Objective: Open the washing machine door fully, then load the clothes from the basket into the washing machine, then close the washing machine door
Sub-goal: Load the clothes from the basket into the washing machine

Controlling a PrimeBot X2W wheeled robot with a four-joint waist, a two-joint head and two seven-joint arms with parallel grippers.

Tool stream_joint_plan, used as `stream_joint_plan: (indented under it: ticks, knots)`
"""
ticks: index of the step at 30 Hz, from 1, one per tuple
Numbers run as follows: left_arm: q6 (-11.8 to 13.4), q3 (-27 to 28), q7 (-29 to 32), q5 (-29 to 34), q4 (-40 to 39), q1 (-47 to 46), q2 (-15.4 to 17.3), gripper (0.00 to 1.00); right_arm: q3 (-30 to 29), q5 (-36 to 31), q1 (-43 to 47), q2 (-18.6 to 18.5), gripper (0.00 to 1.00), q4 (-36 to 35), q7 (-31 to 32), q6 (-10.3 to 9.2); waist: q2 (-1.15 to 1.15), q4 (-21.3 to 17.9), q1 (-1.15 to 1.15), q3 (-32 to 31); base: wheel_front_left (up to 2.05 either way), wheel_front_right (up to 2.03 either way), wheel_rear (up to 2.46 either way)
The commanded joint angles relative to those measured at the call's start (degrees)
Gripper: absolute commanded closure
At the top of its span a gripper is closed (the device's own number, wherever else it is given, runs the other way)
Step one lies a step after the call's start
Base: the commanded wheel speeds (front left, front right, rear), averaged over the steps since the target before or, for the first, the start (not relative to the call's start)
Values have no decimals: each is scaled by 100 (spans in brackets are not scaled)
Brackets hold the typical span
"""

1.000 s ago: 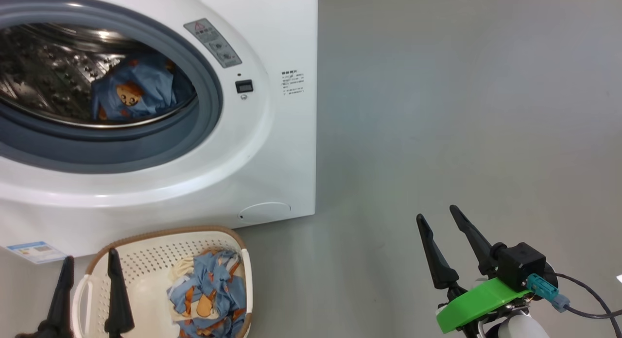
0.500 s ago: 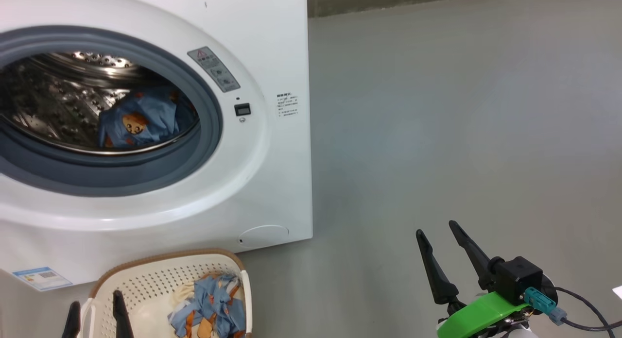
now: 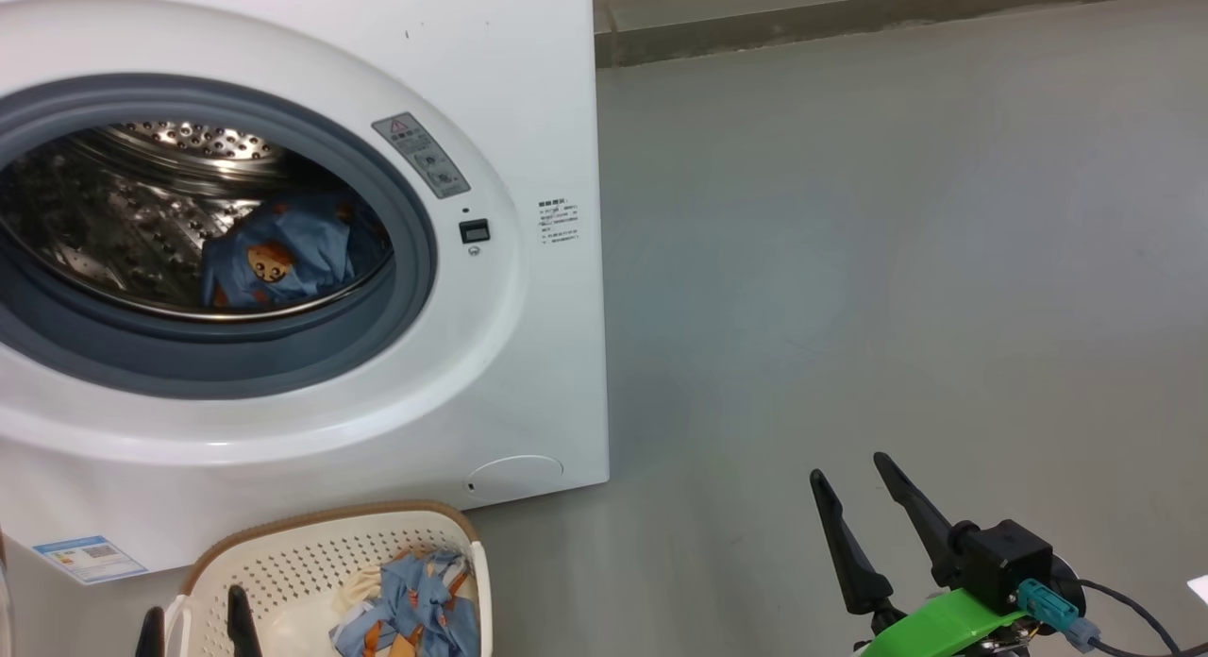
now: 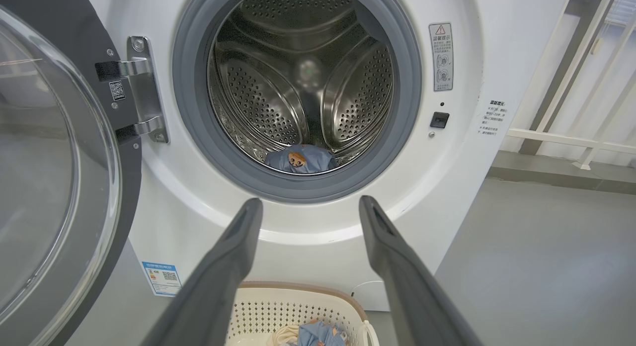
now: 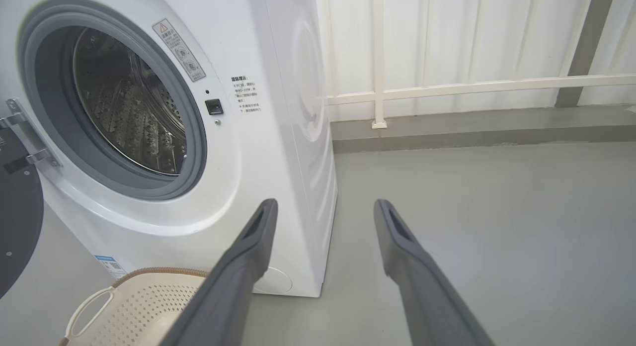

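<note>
Grey floor [image 3: 897, 261] is seen beside the washing machine [image 3: 528, 355], its door [image 4: 54, 152] swung wide. Some clothes [image 3: 274, 261] are lodged in the drum [image 4: 258, 97], others in the basket [image 3: 321, 520] below. The left gripper [image 4: 309, 207] and right gripper [image 3: 849, 468] are held low, fingers raised, jaws spread, empty.

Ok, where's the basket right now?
In the head view the basket sits at lower left on the floor, right before the washing machine, with some clothes inside.

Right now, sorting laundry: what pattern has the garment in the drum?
Garment: blue, orange-brown bear print; clearest in head view.
</note>
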Motion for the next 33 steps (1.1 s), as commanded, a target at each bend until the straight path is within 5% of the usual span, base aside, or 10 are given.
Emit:
stream_joint_plan:
  ticks: [1, 20, 33]
  knots:
    - [68, 153, -47, 13, -164, -1, 72, 0, 136, -9, -51, 30, 0, -154, -28, 35, 0, 17, 0, -15, 0, 0, 0]
    - [153, 33, -47, -45, -166, 26, 72, 0, 65, -21, -20, 30, 0, -177, -28, 35, 0, 110, 0, 121, 0, 0, 0]
    - [-28, -43, -47, -290, 137, -617, 72, 0, -55, -9, -380, -4, 0, -390, -28, 35, 0, -50, 0, 1322, 0, 0, 0]
